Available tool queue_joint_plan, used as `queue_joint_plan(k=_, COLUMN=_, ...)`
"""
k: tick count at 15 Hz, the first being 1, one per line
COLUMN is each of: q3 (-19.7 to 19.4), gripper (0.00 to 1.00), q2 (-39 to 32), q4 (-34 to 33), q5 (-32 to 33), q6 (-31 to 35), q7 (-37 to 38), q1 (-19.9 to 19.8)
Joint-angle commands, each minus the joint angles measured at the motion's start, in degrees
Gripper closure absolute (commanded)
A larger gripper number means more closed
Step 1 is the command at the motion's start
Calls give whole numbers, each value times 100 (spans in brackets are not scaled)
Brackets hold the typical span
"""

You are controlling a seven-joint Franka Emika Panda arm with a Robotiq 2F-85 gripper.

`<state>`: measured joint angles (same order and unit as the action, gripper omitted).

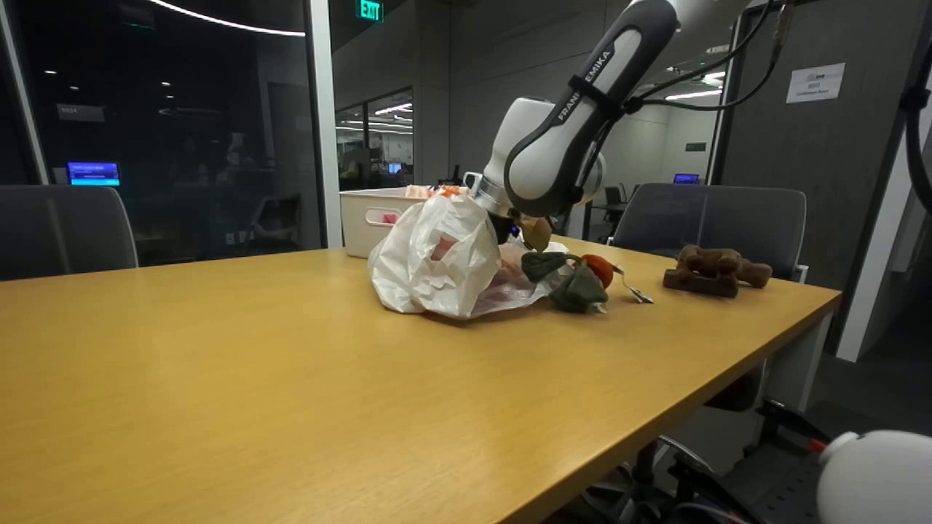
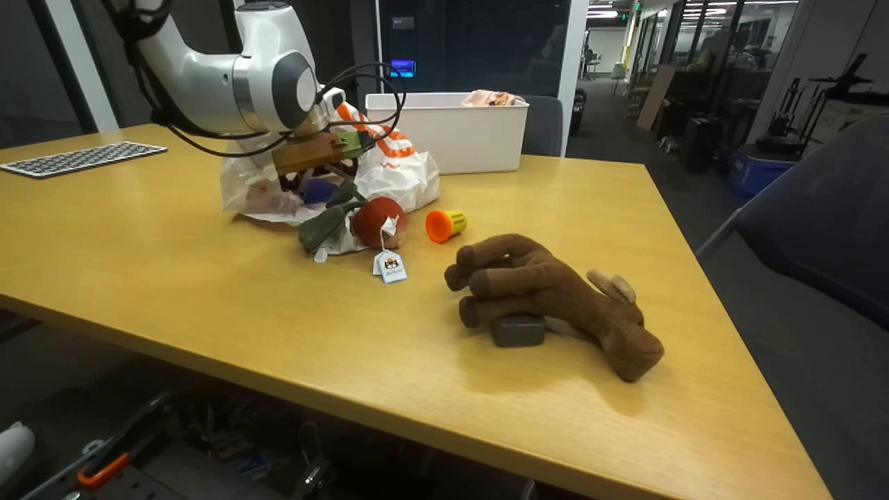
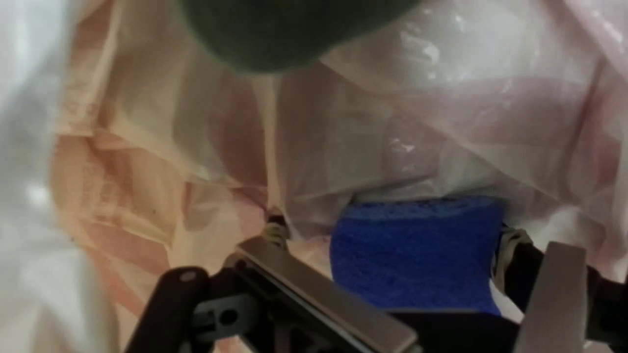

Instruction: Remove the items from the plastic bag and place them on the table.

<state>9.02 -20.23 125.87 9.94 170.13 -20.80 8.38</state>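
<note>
Your gripper (image 3: pixel 392 240) is inside the bag (image 1: pixel 444 258), jaws apart, the blue sponge (image 3: pixel 417 255) between them but not clamped. It looks like the last item you must lift out. The leafy toy (image 2: pixel 367 219) lies at the bag's mouth; beyond the bag, the cup (image 2: pixel 445 226), brown stuffed animal (image 2: pixel 552 281) and black block (image 2: pixel 518 331) seem done, on the table (image 2: pixel 278 292).

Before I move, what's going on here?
The robot arm has its gripper inside the white plastic bag to unpack it. The jaws stand open on either side of a blue sponge, with no grip yet. A red plush with green leaves lies at the bag's mouth. On the table, a brown stuffed animal lies partly on a dark block, and a yellow and orange container lies on its side.
</note>
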Motion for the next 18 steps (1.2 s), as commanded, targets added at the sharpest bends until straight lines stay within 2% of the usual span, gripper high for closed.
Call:
queue_joint_plan(k=1, q3=22, gripper=26, q2=-187, q4=-303, q5=130, q6=-178, q7=126, q1=-32)
queue_joint_plan(k=5, q3=64, gripper=56, q2=-150, q4=-341, q5=102, q6=-276, q7=127, q1=-47)
queue_joint_plan(k=7, q3=59, gripper=61, q2=-72, q4=-284, q5=129, q6=-204, q7=110, q1=-48)
queue_joint_plan(k=10, q3=117, gripper=78, q2=125, q4=-136, q5=139, q6=-27, q7=45, q1=-74)
queue_joint_plan(k=12, q3=77, gripper=96, q2=259, q4=-55, q5=227, q6=145, q7=64, q1=-40)
queue_joint_plan(k=13, q3=57, gripper=99, q2=311, q4=-33, q5=275, q6=220, q7=75, q1=-29)
queue_joint_plan(k=15, q3=49, gripper=95, q2=427, q4=38, q5=307, q6=299, q7=99, q1=-48)
queue_joint_plan(k=16, q3=35, gripper=97, q2=498, q4=79, q5=305, q6=285, q7=132, q1=-49)
queue_joint_plan(k=17, q3=-61, gripper=95, q2=591, q4=126, q5=365, q6=247, q7=216, q1=-6)
queue_joint_plan(k=18, q3=-376, gripper=96, q2=764, q4=205, q5=486, q6=83, q7=419, q1=219)
